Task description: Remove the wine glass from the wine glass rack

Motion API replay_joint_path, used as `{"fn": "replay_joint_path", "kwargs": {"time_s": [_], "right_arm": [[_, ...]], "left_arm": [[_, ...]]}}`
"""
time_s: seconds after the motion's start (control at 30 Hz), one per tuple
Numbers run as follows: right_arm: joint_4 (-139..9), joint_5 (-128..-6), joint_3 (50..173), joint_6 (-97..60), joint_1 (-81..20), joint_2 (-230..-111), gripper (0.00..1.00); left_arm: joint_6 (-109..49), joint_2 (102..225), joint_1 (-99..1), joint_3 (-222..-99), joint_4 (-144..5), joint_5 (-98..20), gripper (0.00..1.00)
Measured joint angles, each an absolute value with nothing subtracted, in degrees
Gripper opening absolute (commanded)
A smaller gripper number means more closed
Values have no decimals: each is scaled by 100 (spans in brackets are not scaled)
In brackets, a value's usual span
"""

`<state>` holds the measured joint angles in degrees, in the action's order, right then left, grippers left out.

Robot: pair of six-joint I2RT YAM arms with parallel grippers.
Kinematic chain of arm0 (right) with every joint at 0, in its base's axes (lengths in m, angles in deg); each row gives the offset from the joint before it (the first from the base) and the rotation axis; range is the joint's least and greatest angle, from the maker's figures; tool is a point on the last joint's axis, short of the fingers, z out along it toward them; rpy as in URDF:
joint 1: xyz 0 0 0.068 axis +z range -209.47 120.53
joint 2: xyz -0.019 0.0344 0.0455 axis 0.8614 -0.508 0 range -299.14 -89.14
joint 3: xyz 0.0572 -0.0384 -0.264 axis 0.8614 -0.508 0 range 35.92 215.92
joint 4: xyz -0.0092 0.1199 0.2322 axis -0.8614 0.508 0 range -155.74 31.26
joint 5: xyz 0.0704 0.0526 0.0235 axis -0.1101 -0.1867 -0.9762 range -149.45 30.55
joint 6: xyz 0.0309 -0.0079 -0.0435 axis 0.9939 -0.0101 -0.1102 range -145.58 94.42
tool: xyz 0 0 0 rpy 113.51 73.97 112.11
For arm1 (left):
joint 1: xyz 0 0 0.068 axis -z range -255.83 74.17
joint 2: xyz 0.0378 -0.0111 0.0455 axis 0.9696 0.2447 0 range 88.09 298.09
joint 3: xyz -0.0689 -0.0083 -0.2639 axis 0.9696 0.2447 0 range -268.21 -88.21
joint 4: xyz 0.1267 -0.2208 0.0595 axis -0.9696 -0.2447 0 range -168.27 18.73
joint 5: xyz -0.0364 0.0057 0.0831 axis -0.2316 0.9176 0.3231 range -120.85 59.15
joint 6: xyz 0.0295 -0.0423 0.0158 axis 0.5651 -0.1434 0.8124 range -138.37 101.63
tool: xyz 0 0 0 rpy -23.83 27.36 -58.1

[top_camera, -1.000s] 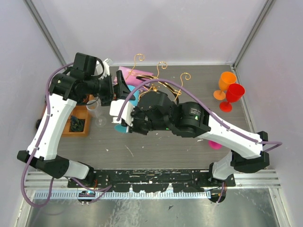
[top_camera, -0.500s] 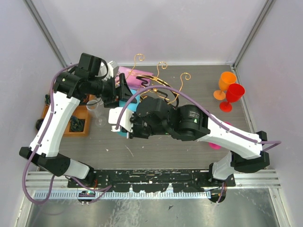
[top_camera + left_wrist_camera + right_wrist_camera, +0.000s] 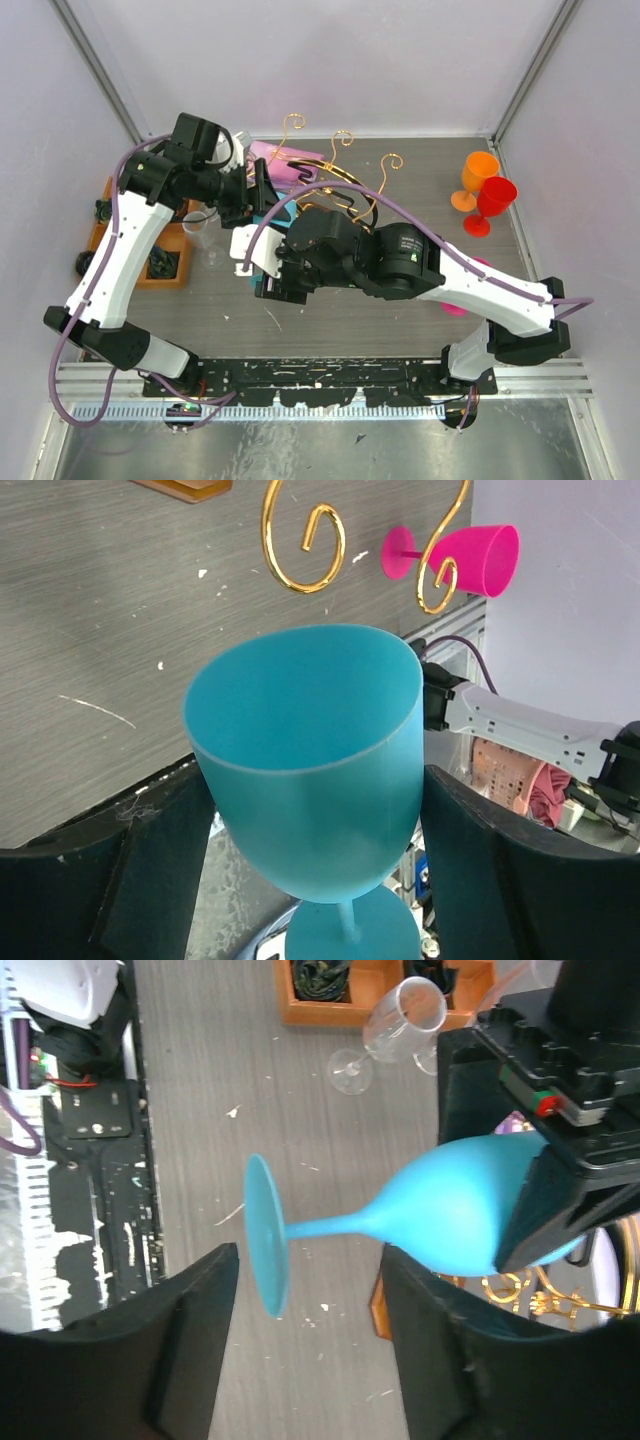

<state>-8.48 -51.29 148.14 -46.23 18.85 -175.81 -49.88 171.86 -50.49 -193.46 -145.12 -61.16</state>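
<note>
Left wrist: my left gripper (image 3: 318, 825) clamps the glass (image 3: 300, 740) at its bowl; right wrist: my right gripper (image 3: 310, 1290) stands apart around the foot

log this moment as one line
left fingers: gripping blue wine glass by bowl | right fingers: open, straddling foot | glass: sideways, off rack
</note>
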Motion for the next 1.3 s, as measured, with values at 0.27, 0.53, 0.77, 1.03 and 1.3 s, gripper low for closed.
{"fn": "replay_joint_path", "kwargs": {"time_s": [0.27,0.53,0.77,1.03,1.3], "right_arm": [[-1100,-4639,14648,-4489,1885,-17258,86],[-1613,-3888,14196,-4404,1885,-16053,87],[-1828,-3459,14051,-4341,1885,-16058,90],[-1854,-3238,13855,-4343,1885,-16362,93],[-1860,-2985,13855,-4297,1885,-16359,96]], "left_arm": [[-4754,16521,-5045,-18551,-14098,-5189,71],[-4640,14928,-5027,-16240,-12645,-3830,67],[-3958,13765,-4682,-14608,-10916,-2673,62],[-2896,12624,-4334,-12713,-8302,-1515,63],[-2209,12930,-3707,-11589,-6177,-308,64]]}}
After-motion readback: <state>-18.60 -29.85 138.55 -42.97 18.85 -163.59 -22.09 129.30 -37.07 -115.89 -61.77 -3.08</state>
